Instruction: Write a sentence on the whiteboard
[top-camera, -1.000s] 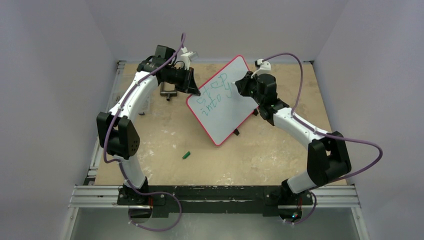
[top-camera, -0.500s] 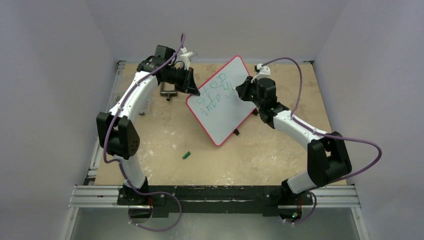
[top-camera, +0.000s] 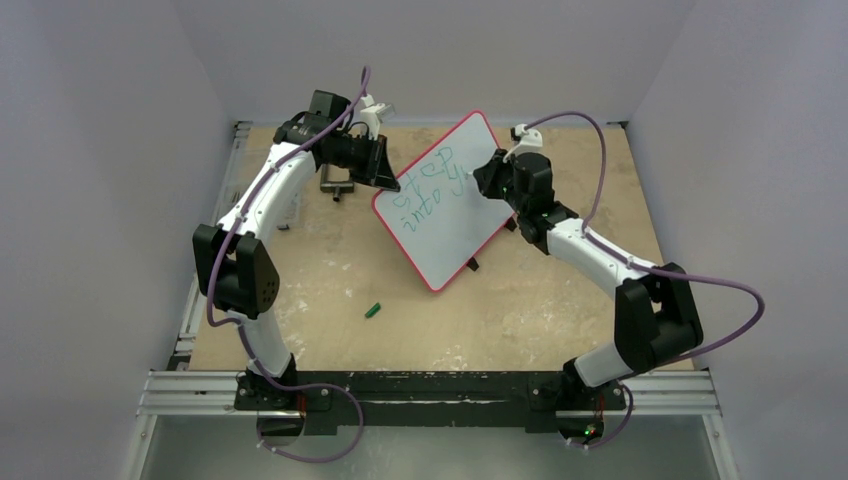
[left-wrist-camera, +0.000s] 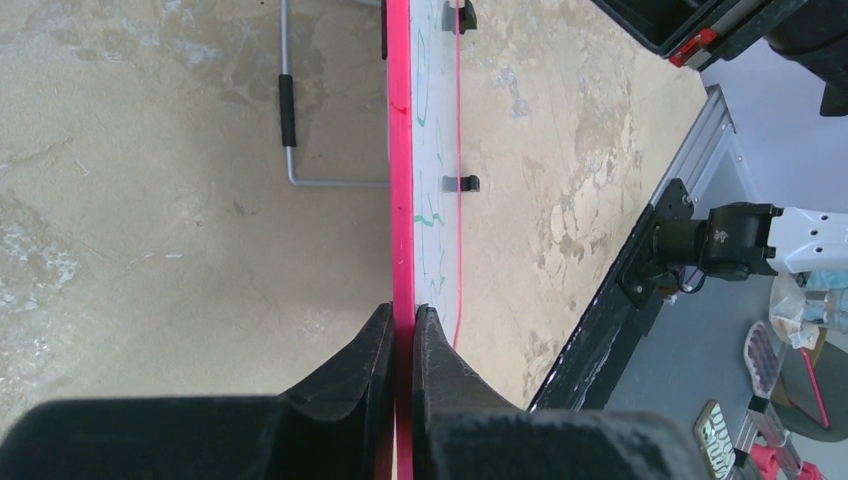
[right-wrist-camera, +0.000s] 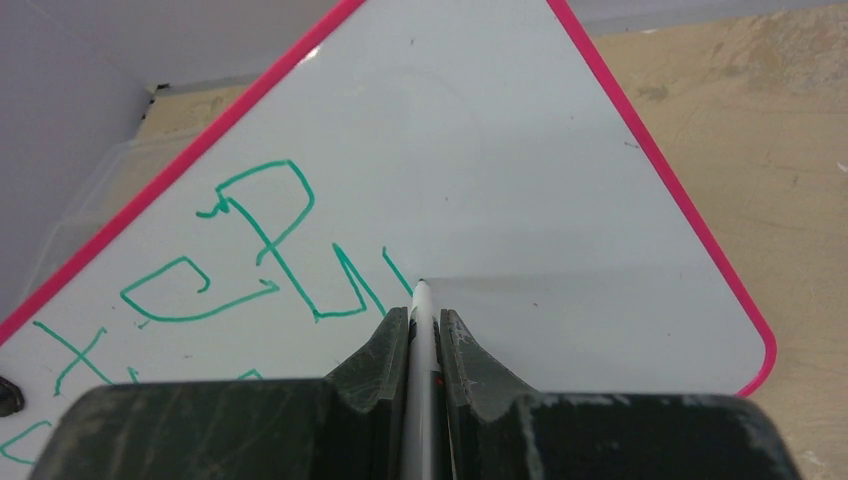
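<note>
Wooden worktop (top-camera: 330, 270) carries the whiteboard (top-camera: 450, 235) at back-middle, with the left end effector (left-wrist-camera: 402, 330) pinching its red rim. The right end effector (right-wrist-camera: 425, 325) is clamped on a white marker (right-wrist-camera: 422, 305), tip touching the board beside the green sentence (right-wrist-camera: 270, 240), which reads "step into y".

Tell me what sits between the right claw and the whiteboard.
A white marker pinched in the right claw, tip at the whiteboard, seen in the right wrist view.
</note>
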